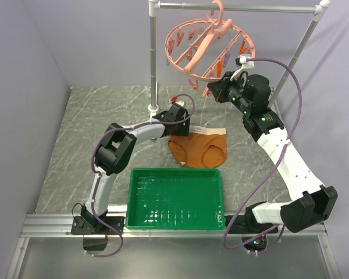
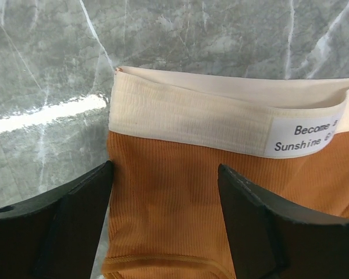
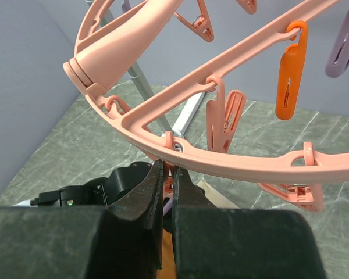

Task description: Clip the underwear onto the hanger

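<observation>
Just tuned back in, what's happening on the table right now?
The left gripper is down at the underwear, which lies flat on the table behind the green tray. Its jaws are open, straddling the fabric just below the waistband, gripping nothing. The right gripper is up at the hanger, jaws apparently pinched on a clothespin hanging from the ring's lower rim. The underwear is not yet clipped.

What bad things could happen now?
The left gripper is open over one end of the underwear. It could catch only the top layer, or slip off. The right gripper seems to pinch a clip under the hanger. A tug could swing the hanger away.
</observation>
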{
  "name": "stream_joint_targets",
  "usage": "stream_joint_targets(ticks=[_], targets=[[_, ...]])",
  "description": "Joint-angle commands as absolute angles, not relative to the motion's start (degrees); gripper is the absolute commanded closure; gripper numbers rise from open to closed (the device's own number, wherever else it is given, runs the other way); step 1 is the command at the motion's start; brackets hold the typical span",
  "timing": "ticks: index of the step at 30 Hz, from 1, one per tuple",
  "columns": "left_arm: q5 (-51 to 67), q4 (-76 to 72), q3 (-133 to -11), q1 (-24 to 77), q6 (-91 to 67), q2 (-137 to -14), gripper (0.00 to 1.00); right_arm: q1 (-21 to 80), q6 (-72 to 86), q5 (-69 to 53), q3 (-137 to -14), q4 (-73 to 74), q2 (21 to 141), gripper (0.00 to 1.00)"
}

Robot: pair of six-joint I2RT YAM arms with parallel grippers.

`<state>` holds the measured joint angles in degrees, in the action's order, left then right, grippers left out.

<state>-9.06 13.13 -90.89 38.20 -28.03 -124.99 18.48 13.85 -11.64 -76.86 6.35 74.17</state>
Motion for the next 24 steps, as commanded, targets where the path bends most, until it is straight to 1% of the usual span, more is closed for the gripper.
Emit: stream_joint_targets(ticks=[1,8,9,12,17,23,24], targets=[[-12.21,13.19,-91.23,39.37,-25.32,-122.26,0.21,17.84,13.54,-12.04,-76.91,4.13,72.60,1.00],[-13.62,13.53,-93.52,40.17,-23.29,-123.22,0.19,17.58,13.71,-12.30,-76.73,4.04,72.51,1.00],[-13.97,13.97,-93.78,40.17,-23.47,-123.74,0.15,17.58,13.62,-12.22,-76.73,4.13,72.42,1.00],[-14.68,16.51,-95.71,39.90,-24.43,-126.21,0.15,17.40,13.54,-12.48,-76.90,4.39,72.33,1.00],[-13.54,15.12,-95.62,39.64,-24.61,-128.05,0.14,17.31,13.62,-12.48,-76.73,4.39,72.25,1.00],[-12.31,16.35,-97.47,39.55,-24.69,-131.75,0.16,17.31,13.54,-12.48,-76.64,4.48,72.25,1.00],[-11.70,16.35,-97.38,39.46,-24.61,-131.92,0.21,17.31,13.62,-12.39,-76.73,4.57,72.25,1.00]])
